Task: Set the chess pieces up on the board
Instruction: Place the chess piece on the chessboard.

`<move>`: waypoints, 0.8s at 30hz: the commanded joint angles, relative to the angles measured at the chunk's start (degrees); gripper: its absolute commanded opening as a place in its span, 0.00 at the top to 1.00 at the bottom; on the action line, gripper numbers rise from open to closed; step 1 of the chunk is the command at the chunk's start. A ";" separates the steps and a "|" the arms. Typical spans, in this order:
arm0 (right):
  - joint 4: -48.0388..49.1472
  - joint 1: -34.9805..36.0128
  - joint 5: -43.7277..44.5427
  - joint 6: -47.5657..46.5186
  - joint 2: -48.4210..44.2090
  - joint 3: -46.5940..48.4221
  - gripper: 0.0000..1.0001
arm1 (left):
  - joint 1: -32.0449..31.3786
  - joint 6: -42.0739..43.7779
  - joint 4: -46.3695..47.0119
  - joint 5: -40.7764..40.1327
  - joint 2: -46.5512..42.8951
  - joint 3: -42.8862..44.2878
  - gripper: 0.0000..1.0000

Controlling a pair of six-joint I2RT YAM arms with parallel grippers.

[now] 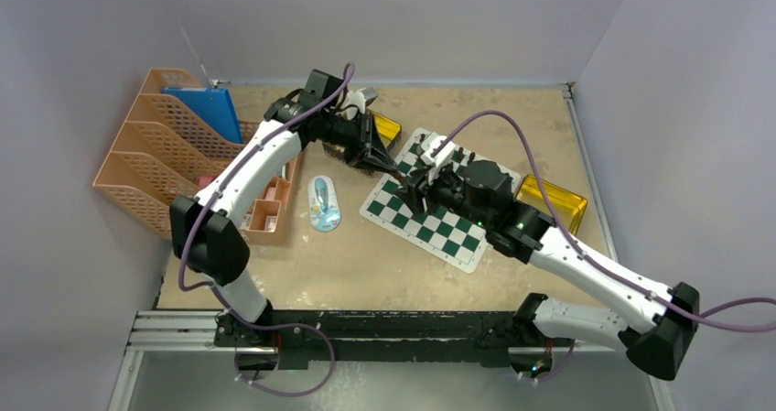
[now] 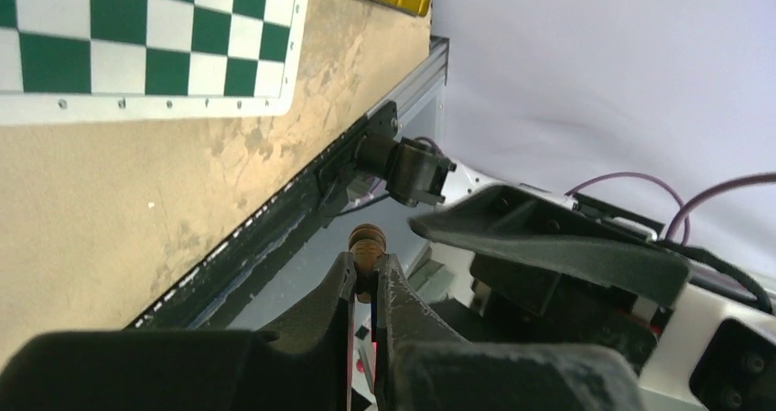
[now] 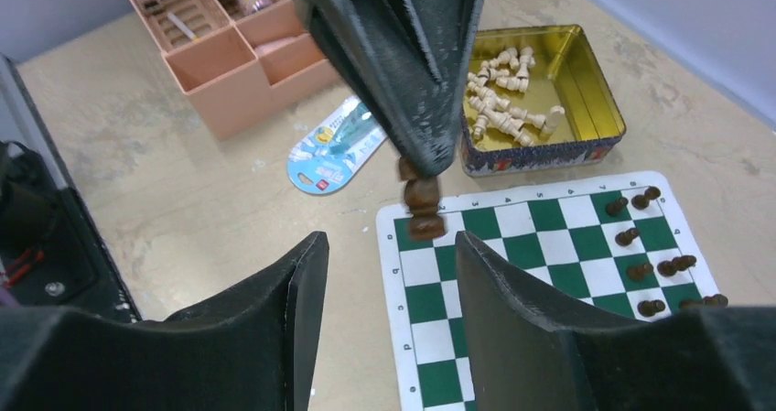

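Quick rundown of where you're at. Biggest thing first: the tan counter, scuffed all over, with the green-and-white board lying flat on it, turned at an angle, right in front of both your arms. Off on the left there's a peach file rack, and a little pink tray sits near it.

Two gold tins flank the board. The open tin just past the board's corner has a heap of pale pieces in it. The other tin is on the right side, half behind your right arm. A blue-and-white packet lies on the counter between the tray and the board.

Your left hand is clenched tight on a dark brown piece, the top of it poking out above the fingertips. From the right wrist view that piece hangs over the corner of the board nearest the packet. It's not touching the square but well above it.

Your right hand is released, fingers spread with nothing between them, held high over the same end of the board.

Several dark pieces already stand in a cluster along the board's far edge.
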 commanded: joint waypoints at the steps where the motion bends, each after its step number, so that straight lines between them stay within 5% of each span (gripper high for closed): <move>1: -2.47 0.25 5.10 6.03 -6.83 1.09 0.41 | -0.19 5.66 -0.45 -5.37 3.58 8.27 1.00; 5: -9.62 0.26 9.51 11.08 -11.41 3.99 0.30 | -0.34 11.38 -4.47 -14.02 9.49 17.94 1.00; 8: -13.39 0.18 12.76 15.23 -15.10 5.91 0.03 | -0.43 15.19 -5.42 -20.31 13.81 24.21 1.00; 18: -18.16 0.20 20.75 19.95 -24.04 12.22 0.01 | -1.81 24.53 -10.22 -30.16 29.80 46.57 1.00; 24: -24.01 0.18 22.81 28.21 -21.73 14.62 0.01 | -4.45 25.09 -9.19 -34.08 27.05 38.48 1.00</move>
